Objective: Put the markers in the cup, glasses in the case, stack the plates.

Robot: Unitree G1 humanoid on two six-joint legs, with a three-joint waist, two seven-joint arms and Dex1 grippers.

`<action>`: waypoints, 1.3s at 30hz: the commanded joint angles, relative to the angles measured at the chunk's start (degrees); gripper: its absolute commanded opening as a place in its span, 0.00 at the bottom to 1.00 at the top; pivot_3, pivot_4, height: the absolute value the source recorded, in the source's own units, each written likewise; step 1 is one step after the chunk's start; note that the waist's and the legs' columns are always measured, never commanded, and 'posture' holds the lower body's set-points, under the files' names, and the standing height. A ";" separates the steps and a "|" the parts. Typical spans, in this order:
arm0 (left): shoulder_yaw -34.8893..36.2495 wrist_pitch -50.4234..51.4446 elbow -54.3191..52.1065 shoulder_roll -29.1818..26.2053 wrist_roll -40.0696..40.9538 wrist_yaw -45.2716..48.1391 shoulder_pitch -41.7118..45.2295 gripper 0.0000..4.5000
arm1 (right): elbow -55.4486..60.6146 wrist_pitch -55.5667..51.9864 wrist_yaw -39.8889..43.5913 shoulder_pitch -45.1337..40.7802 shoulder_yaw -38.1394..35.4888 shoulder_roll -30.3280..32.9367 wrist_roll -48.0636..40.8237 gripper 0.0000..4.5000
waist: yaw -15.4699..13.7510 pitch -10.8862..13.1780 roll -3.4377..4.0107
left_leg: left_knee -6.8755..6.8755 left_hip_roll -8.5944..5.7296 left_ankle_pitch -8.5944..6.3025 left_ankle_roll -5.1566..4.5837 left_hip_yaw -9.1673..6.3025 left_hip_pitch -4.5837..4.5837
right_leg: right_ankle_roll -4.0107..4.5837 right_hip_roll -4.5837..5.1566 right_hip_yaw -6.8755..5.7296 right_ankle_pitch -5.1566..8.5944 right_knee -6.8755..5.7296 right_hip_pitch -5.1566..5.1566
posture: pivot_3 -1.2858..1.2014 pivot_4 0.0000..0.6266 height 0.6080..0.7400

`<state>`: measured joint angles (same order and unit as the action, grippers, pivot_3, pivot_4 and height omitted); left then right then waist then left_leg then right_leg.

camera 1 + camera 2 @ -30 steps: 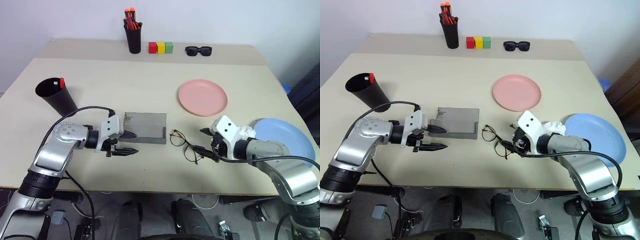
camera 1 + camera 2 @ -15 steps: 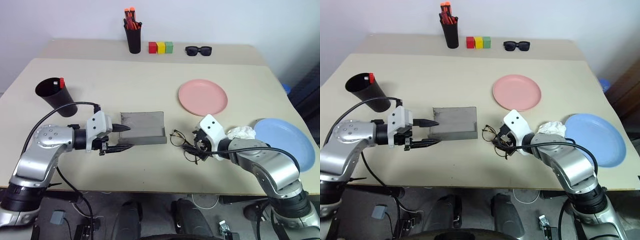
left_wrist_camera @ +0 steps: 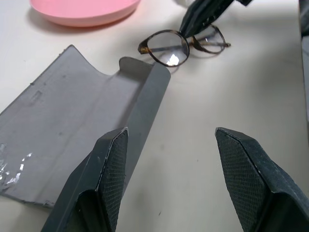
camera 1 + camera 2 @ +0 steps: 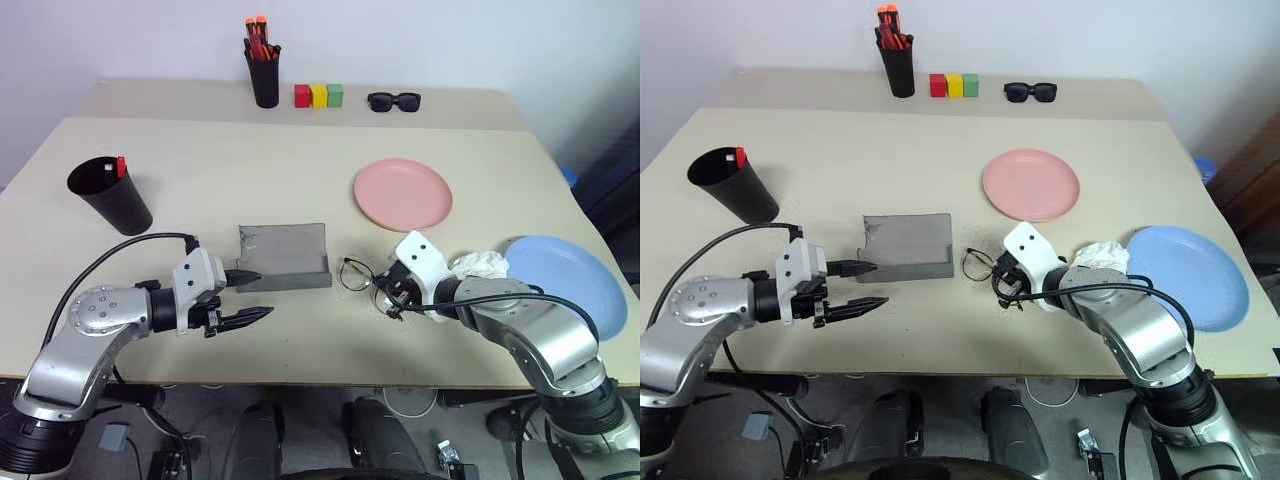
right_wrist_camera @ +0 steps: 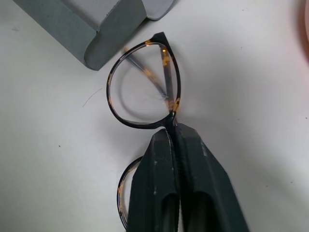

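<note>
The cup (image 4: pixel 110 193) stands at the left of the table (image 4: pixel 250 160) with 2 markers (image 4: pixel 121 166) in it, as it did a second ago; more markers sit in the pen holder (image 4: pixel 264 78) at the back edge. The left gripper (image 4: pixel 251 297), fingers apart and empty, has drawn back from the case (image 4: pixel 283 257), which lies open in the middle of the table and has slid slightly to the left since then. Just right of the case lie the glasses (image 5: pixel 145 89). The right gripper (image 5: pixel 173 133), wide open a second ago, is now pinched together on the bridge of the glasses, which rest on the table. The pink plate (image 4: pixel 403 194) lies behind it, and the blue plate (image 4: pixel 565 283) sits apart at the right edge, both unmoved and not stacked.
</note>
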<state>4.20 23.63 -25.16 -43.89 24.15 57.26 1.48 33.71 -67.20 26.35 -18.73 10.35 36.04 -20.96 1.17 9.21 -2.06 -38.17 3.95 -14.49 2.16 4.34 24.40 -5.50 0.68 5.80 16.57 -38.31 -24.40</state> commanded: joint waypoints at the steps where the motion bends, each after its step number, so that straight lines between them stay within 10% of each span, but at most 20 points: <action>1: 1.88 0.23 -2.22 0.29 1.16 -1.63 -1.33 0.65 | 1.56 0.35 0.29 -0.66 0.03 1.47 0.50 0.01 | 0.00 0.00 0.00 | 0.00 0.00 0.00 0.00 0.00 0.00 | 0.00 0.00 0.00 0.00 0.00 0.00 | 0.52 0.24 0.89; 13: 9.57 -3.93 2.59 4.55 0.79 -9.23 -6.12 0.65 | 0.30 15.55 8.35 -11.71 4.13 4.45 3.75 0.01 | 0.63 0.03 0.04 | 0.03 0.01 0.00 0.00 0.00 -0.01 | 0.00 -0.01 0.00 0.00 0.00 -0.04 | 0.52 0.24 0.89; 24: 16.28 -10.25 5.99 7.92 -0.25 -14.00 -11.94 0.65 | -23.98 33.80 10.52 -28.67 20.73 -14.78 16.91 0.01 | 1.29 0.02 0.03 | 0.06 0.01 -0.01 -0.01 0.06 0.02 | -0.14 0.05 -0.02 -0.09 -0.02 -0.08 | 0.52 0.24 0.89; 39: 18.72 -7.23 -1.22 7.71 3.48 -15.17 -17.65 0.65 | -24.29 30.97 15.70 -24.47 22.72 -16.45 22.19 0.01 | 1.44 0.00 0.01 | 0.07 0.00 -0.01 0.00 0.10 0.00 | 0.02 0.11 -0.04 -0.01 -0.02 -0.08 | 0.52 0.24 0.89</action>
<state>21.68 16.28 -24.70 -35.73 26.77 42.36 -16.53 6.04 -35.83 41.29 -42.84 34.41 19.88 1.49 2.60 9.22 -2.05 -38.10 3.95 -14.49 2.15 4.43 24.41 -5.48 0.78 5.76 16.57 -38.33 -24.48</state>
